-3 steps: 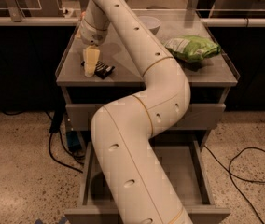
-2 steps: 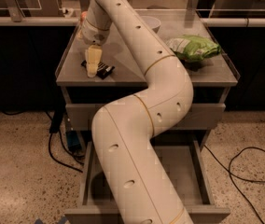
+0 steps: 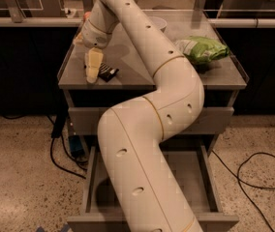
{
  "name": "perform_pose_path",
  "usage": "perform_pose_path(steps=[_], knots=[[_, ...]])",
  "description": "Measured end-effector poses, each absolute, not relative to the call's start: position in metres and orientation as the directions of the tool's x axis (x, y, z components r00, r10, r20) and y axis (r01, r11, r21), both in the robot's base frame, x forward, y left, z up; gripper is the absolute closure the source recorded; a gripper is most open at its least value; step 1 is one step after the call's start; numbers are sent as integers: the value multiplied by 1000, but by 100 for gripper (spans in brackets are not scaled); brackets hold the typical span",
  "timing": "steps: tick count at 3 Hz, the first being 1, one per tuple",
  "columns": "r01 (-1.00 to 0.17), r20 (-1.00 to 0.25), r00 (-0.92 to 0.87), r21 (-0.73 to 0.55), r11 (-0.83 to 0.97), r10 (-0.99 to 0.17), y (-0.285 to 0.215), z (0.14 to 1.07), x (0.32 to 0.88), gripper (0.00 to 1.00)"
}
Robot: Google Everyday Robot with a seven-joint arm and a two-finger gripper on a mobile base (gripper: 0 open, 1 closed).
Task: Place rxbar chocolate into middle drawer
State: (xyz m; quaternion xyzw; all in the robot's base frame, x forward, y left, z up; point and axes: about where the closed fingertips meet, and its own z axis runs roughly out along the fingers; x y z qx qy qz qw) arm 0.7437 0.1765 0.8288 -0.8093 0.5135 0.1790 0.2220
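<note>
Atop the cabinet (image 3: 73, 70), the rxbar chocolate (image 3: 108, 72) lies just beside the gripper (image 3: 92, 77).

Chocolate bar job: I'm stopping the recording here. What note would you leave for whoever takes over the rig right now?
Hand: pointing down over the left front of the cabinet top, its tip at the left end of the chocolate bar. A grip cannot be confirmed.
Chocolate bar: lying flat on the cabinet top, not lifted.
Drawer: a lower one is pulled out below, partly hidden by the arm. No bar shows in the visible part.
Green bag: on the right of the top, away from the hand.
Done: the hand has reached the bar and a drawer is open.
Left: grasp, lift, carry down, release in the drawer.
</note>
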Motion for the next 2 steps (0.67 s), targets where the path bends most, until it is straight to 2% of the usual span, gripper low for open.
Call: perform_pose_path(steps=[1, 2], knots=[[-891, -491, 453, -275, -361, -744, 187, 836, 765, 0], [-905, -501, 416, -313, -289, -759, 179, 845, 778, 0]])
